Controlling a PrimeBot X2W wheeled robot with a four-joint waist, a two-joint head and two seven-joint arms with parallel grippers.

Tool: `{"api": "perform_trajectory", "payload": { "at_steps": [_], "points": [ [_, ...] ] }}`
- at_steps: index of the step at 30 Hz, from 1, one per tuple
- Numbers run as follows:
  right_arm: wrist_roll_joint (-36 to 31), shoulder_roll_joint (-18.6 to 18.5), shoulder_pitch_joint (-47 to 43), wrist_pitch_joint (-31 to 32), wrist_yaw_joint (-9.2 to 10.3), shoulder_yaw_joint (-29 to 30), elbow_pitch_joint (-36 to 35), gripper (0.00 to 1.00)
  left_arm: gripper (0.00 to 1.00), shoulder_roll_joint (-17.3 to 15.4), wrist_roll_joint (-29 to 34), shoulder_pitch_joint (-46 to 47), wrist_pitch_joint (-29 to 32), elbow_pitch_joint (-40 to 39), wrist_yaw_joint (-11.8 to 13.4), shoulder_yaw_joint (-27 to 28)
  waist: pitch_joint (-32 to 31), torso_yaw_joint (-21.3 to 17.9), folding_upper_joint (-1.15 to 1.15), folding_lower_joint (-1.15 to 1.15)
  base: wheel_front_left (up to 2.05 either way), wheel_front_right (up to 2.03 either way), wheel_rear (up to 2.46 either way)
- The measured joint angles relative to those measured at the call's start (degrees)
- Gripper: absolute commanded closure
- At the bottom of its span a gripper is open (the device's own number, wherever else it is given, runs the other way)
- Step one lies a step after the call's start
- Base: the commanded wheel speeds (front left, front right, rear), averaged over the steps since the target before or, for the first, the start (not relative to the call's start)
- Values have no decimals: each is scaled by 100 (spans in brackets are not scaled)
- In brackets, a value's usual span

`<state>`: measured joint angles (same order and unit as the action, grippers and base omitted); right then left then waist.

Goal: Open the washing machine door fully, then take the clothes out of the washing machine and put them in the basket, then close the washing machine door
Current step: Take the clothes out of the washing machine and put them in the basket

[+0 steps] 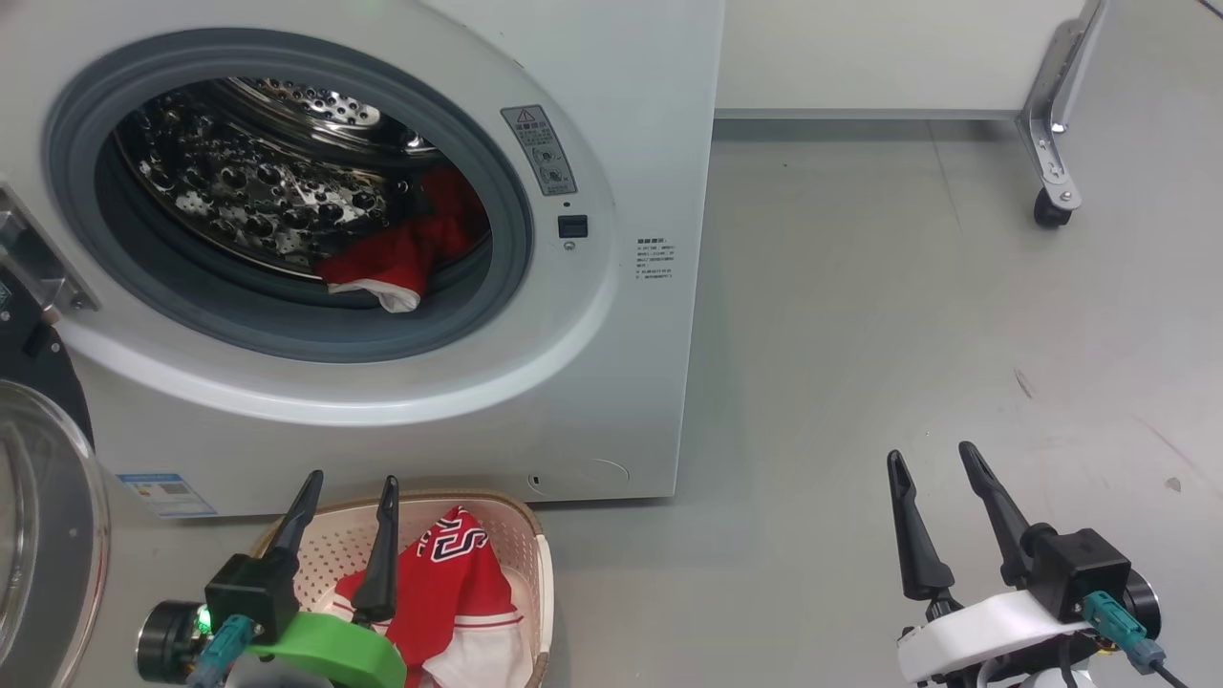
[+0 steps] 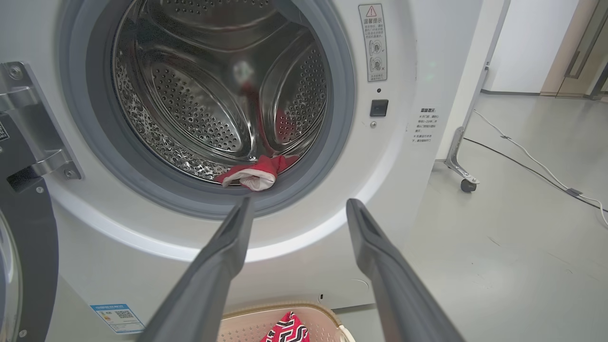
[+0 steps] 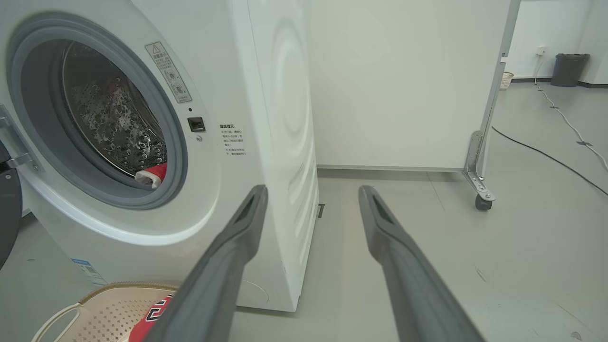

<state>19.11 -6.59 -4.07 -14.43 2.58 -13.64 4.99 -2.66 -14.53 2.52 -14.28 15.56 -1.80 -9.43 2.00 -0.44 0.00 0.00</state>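
Your washing machine [image 1: 621,143], white with grey gasket and perforated steel drum, stands with its black-rimmed door [image 1: 38,535] swung out to the left. One red garment [image 1: 401,258] with white trim lies at the drum's front lip. A second garment [image 1: 449,583], bearing a black-and-white logo, sits in the cream basket [image 1: 543,583] on the floor before the machine. Your left gripper [image 1: 352,478] hovers above the basket and your right gripper [image 1: 932,452] above bare floor, both spread wide and empty.

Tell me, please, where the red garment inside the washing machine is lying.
In the head view the red garment lies low on the right of the drum, its white edge by the grey gasket, just inside the opening.
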Motion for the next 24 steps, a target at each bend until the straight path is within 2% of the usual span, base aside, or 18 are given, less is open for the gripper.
{"api": "perform_trajectory", "payload": {
  "at_steps": [5,8,22,24],
  "points": [
    [-18,41,1,0,1,-75,-89,0,0,-15,-10,7,1,-130,7,85,199,-66,0,0,0,0,0],
    [-85,62,9,0,1,-162,-162,0,0,-43,-180,36,16,-186,51,335,358,-119,0,0,0,0,0],
    [-293,160,370,5,4,-509,-372,0,0,-786,-205,1063,535,-511,48,756,1249,-532,0,0,0,0,0],
    [-313,193,476,5,5,-548,-377,0,0,-916,-216,1366,793,-474,25,806,1457,-665,0,0,0,0,0]
  ]
}}
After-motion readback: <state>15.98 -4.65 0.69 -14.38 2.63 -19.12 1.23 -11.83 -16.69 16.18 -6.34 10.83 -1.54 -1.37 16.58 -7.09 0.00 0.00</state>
